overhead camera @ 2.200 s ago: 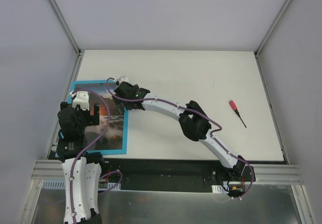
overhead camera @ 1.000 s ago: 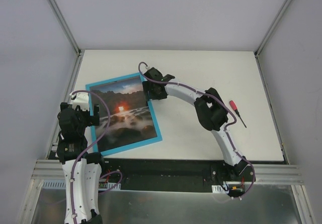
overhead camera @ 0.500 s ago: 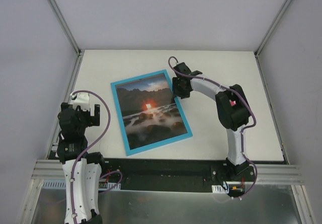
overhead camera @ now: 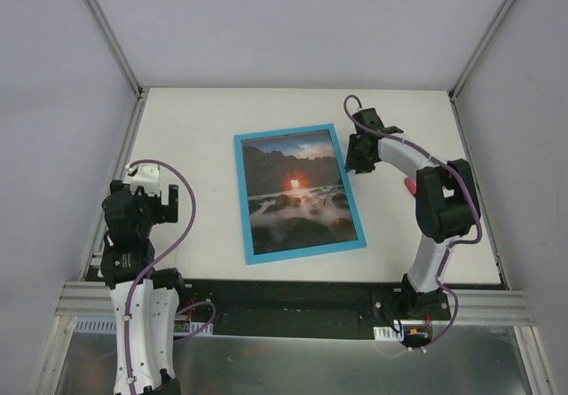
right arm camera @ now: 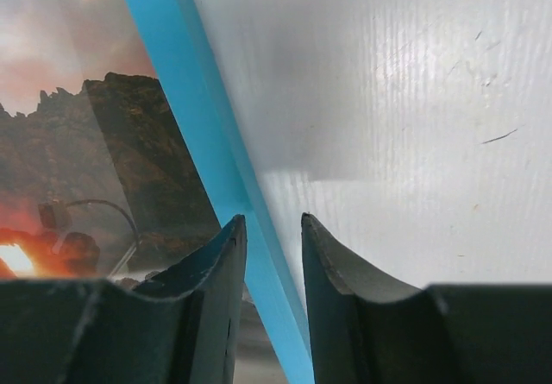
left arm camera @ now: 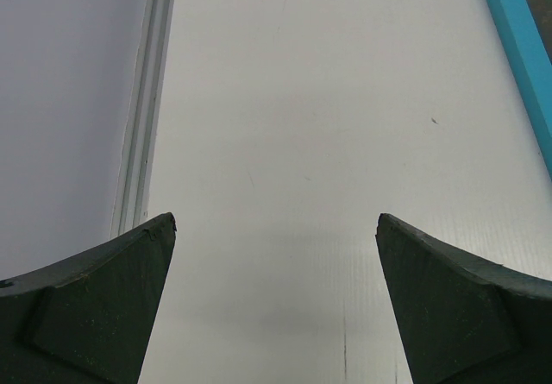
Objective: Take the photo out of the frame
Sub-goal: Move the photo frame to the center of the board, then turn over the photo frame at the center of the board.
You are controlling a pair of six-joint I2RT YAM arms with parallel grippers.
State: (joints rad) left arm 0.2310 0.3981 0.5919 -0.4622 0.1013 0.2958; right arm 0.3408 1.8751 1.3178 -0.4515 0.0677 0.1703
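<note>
Photo (overhead camera: 297, 191) was seated in the frame (overhead camera: 241, 200) on the tabletop (overhead camera: 195, 120). Its right rail was straddled by narrowed right jaws, grip undetermined; left jaws were spread wide, empty. A shallow pinch could be lost off the thin rail.

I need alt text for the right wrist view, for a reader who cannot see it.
Two dark fingers straddle one edge of the light-blue frame. The sunset photo lies inside it at left; the white table shows at right.
</note>
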